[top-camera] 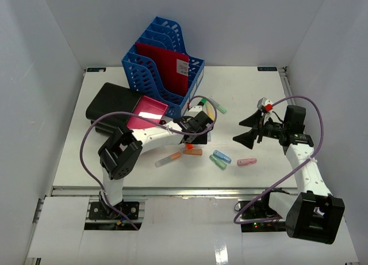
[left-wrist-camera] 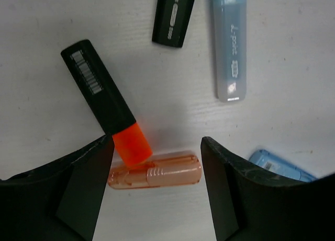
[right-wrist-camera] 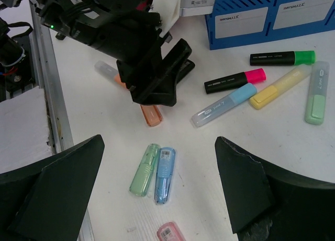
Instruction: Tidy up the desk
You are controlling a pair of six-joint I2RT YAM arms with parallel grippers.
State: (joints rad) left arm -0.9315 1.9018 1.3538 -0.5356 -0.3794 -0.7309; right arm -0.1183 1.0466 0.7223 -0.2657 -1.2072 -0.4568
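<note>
Left gripper open astride orange cap, gripping nothing; right gripper open, empty; highlighters loose across desk, so mostly undone

We find the rack at the back of the surface, a folder standing in it, a case to its left, and markers scattered in front.

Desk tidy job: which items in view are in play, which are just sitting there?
In play: desk, capped orange highlighter, small orange highlighter under the open left gripper, other loose highlighters.
Just sitting: blue file rack, red folder in it, black case, pink tray, open right gripper.
</note>
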